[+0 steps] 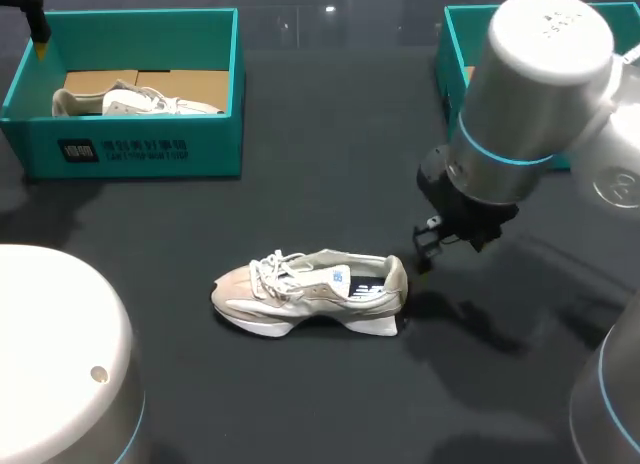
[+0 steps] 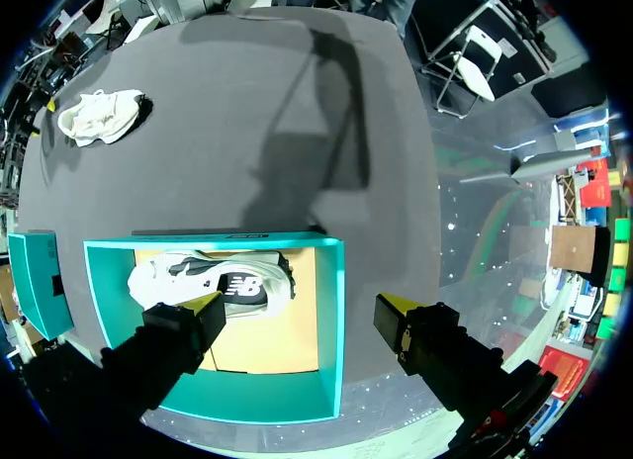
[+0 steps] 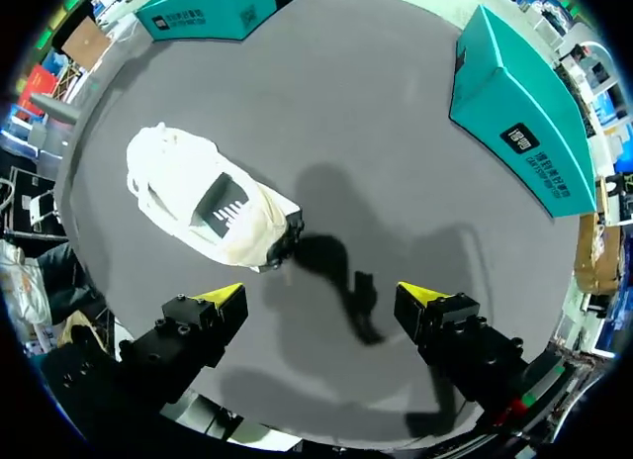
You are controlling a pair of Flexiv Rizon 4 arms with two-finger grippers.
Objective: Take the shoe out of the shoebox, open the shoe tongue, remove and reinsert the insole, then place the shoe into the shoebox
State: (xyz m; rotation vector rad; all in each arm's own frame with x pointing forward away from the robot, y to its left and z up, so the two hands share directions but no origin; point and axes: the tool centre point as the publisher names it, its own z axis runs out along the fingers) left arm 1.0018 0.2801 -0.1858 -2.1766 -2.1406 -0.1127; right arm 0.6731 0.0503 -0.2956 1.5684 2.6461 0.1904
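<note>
Head view: shoe (image 1: 310, 292) lies on open counter (image 1: 330, 154); right pincer (image 3: 321, 301) wide near its heel; left pincer (image 2: 302, 316) wide above shoebox (image 1: 140, 149).

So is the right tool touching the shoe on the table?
Apart. The right wrist view shows bare table between the open right tool and the shoe.

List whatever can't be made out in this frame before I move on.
Right shoebox contents: head view, the right arm covers them; the right wrist view shows only its outside.
Right claw: head view, mostly hidden under its own wrist.
Left claw: head view, cut off by the picture's corner.
Boxed shoe: left wrist view, one finger covers part of it.
</note>
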